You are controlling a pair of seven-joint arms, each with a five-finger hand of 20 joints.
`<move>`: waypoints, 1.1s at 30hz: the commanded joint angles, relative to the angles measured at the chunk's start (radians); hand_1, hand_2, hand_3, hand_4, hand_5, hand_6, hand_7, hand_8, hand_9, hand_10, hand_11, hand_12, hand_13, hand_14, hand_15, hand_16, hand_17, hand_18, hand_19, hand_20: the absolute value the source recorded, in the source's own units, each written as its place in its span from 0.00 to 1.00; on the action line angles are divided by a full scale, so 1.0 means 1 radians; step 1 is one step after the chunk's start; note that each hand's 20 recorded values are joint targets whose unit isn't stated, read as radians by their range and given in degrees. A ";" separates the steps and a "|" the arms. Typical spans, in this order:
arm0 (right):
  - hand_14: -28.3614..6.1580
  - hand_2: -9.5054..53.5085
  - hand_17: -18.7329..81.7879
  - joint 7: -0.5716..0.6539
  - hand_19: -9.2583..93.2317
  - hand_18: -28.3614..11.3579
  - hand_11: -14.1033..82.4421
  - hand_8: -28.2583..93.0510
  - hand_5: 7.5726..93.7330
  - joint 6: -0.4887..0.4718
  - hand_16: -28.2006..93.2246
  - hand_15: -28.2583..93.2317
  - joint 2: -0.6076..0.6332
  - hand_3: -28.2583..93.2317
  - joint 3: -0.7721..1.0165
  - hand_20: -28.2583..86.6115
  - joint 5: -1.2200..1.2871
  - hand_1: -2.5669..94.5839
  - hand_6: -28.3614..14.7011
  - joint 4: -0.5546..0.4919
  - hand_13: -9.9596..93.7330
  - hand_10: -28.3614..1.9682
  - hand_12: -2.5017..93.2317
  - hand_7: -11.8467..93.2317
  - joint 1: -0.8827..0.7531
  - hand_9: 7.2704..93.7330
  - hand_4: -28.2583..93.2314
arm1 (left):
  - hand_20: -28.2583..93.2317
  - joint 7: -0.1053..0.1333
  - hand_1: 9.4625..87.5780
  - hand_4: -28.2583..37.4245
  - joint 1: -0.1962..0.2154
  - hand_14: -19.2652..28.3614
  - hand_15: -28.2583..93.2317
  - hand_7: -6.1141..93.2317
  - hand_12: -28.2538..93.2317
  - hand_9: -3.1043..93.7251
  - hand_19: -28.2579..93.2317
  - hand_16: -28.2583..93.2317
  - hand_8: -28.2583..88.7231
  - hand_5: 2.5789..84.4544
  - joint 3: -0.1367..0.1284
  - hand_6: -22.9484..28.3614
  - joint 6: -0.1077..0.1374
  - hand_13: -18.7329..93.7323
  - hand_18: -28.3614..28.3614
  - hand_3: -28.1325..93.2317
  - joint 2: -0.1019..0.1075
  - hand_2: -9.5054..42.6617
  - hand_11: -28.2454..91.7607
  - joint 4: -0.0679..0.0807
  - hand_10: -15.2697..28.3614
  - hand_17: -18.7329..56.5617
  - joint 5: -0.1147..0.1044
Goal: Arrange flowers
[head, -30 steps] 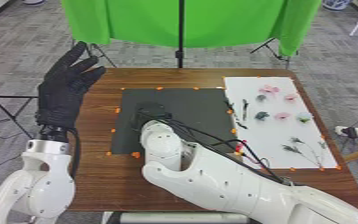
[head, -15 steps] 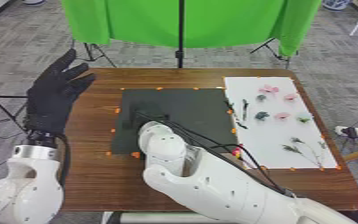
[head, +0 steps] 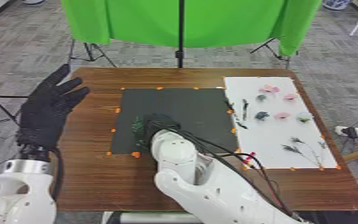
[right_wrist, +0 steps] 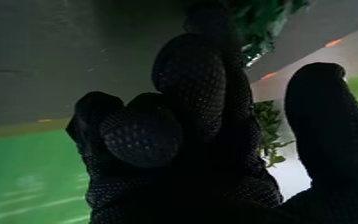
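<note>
Step in hand looks like laying the greenery: a green sprig (head: pixel 138 125) is on the black sheet (head: pixel 177 97), just beside the right hand (head: pixel 165 123), on its left in the head view. Right hand is low over the sheet; can't tell if it's gripping the sprig or is free of it, though the right wrist view has foliage (right_wrist: pixel 254 32) right by the glove. Left hand (head: pixel 47 107) is spread wide, raised near the left edge of the table (head: pixel 95 175), holding nothing, so probably just waiting. Rest of the material sits on the white sheet (head: pixel 273 135): pink flowers (head: pixel 282 116), blue-green flowers (head: pixel 262 116), a pale flower (head: pixel 303 117), dark stems (head: pixel 244 110) near the edge by the black sheet, thin dry sprigs (head: pixel 293 149) toward the near end. Judging by that, task is early: base greenery going in, blooms all unused. Next move: settle the sprig flat at the angle wanted, let go fully, lift straight up so the glove doesn't drag it, then go across for another stem or the first flower. Main risk is leaves snagging on the glove and twisting the light sprig out of place; cables trailing over the arm could brush pieces too.
</note>
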 commanded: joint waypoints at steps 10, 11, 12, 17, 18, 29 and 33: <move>0.45 0.28 0.64 -0.092 1.00 0.04 0.69 0.13 0.88 -0.085 0.38 0.88 -0.023 0.80 0.007 0.71 -0.047 0.28 0.56 -0.032 0.88 0.45 0.27 0.22 -0.098 0.91 0.03 | 0.33 0.003 0.21 0.09 -0.027 0.92 0.62 0.20 0.32 0.38 0.64 0.17 0.15 0.40 0.014 0.57 0.016 0.39 0.89 0.88 0.017 0.29 0.42 0.010 0.76 0.12 -0.007; 0.45 0.28 0.64 -0.096 1.00 0.05 0.69 0.13 0.88 -0.093 0.38 0.88 -0.026 0.80 0.009 0.71 -0.045 0.28 0.56 -0.038 0.88 0.45 0.27 0.22 -0.103 0.91 0.03 | 0.33 0.002 0.21 0.09 -0.027 0.92 0.62 0.20 0.32 0.38 0.64 0.17 0.15 0.40 0.013 0.57 0.015 0.39 0.89 0.88 0.018 0.29 0.42 0.011 0.76 0.12 -0.007; 0.45 0.28 0.64 -0.106 1.00 0.05 0.69 0.13 0.88 -0.094 0.39 0.88 -0.031 0.80 0.012 0.71 -0.067 0.28 0.56 -0.042 0.88 0.45 0.27 0.22 -0.115 0.91 0.03 | 0.33 -0.003 0.21 0.09 -0.026 0.92 0.62 0.20 0.32 0.38 0.64 0.17 0.15 0.40 0.012 0.57 0.018 0.39 0.89 0.88 0.016 0.29 0.42 0.011 0.76 0.12 -0.007; 0.45 0.28 0.64 -0.098 1.00 0.05 0.69 0.13 0.88 -0.013 0.38 0.88 0.001 0.80 -0.034 0.71 -0.127 0.28 0.56 -0.040 0.88 0.45 0.27 0.22 -0.096 0.91 0.03 | 0.33 -0.006 0.21 0.09 -0.022 0.92 0.62 0.20 0.32 0.38 0.64 0.17 0.15 0.40 0.011 0.57 0.015 0.39 0.89 0.88 0.010 0.29 0.42 0.010 0.76 0.12 -0.007; 0.45 0.28 0.64 -0.110 1.00 0.05 0.69 0.13 0.89 0.016 0.38 0.88 0.011 0.80 -0.043 0.71 -0.164 0.28 0.56 -0.038 0.88 0.45 0.27 0.22 -0.090 0.91 0.03 | 0.33 -0.007 0.21 0.09 -0.021 0.92 0.62 0.20 0.32 0.38 0.64 0.17 0.15 0.40 0.010 0.57 0.019 0.39 0.89 0.88 0.011 0.29 0.42 0.009 0.76 0.12 -0.008; 0.46 0.27 0.70 -0.063 1.00 0.02 0.69 0.14 1.00 0.090 0.39 0.88 0.163 0.81 0.050 0.74 -0.076 0.26 0.59 -0.225 0.92 0.46 0.27 0.29 -0.092 0.98 0.04 | 0.34 0.022 0.21 0.09 0.105 0.92 0.62 0.20 0.32 0.38 0.65 0.17 0.15 0.40 -0.049 0.57 0.041 0.39 0.90 0.88 -0.025 0.29 0.42 -0.021 0.76 0.12 -0.019; 0.45 0.26 0.67 0.003 1.00 0.02 0.67 0.14 0.96 0.230 0.39 0.87 0.305 0.82 0.119 0.72 0.001 0.26 0.58 -0.327 0.90 0.44 0.27 0.28 -0.110 0.95 0.04 | 0.35 0.047 0.21 0.09 0.123 0.92 0.62 0.20 0.32 0.38 0.67 0.17 0.15 0.40 -0.055 0.57 0.047 0.39 0.91 0.88 -0.022 0.29 0.42 -0.018 0.76 0.13 -0.020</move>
